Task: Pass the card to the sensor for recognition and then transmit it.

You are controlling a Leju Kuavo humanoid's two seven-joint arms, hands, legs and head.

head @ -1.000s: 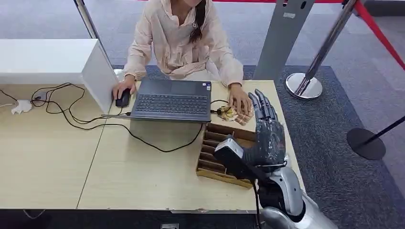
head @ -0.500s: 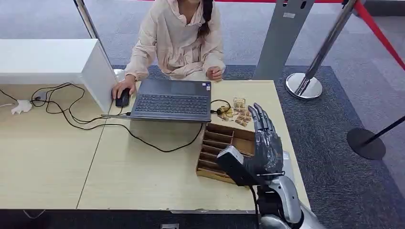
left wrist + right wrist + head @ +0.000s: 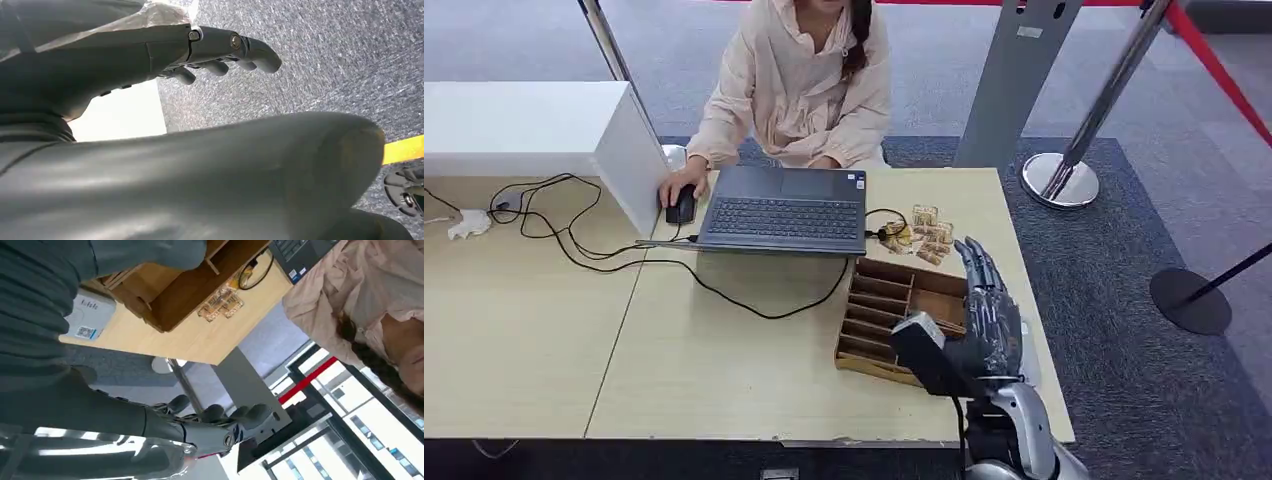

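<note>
Several small gold-patterned cards point(image 3: 921, 236) lie on the wooden table just past a slotted wooden tray point(image 3: 924, 285); the right wrist view shows the cards point(image 3: 220, 302) beside that tray point(image 3: 200, 285). A white sensor box point(image 3: 90, 315) with a QR label sits on the table close to the tray. My right hand point(image 3: 986, 310) hovers over the tray's right end, fingers point(image 3: 220, 425) stretched out and holding nothing. My left hand point(image 3: 225, 47) hangs over grey carpet with loosely bent fingers and nothing in it.
A person point(image 3: 799, 80) sits across the table at a laptop point(image 3: 784, 210), one hand on a mouse point(image 3: 682, 207). A white box point(image 3: 534, 130) and black cables point(image 3: 574, 235) occupy the left side. A stanchion base point(image 3: 1060, 180) stands on the carpet to the right.
The person's hand left the cards and drew back to their body. My right hand has sunk lower over the tray, still holding nothing.
</note>
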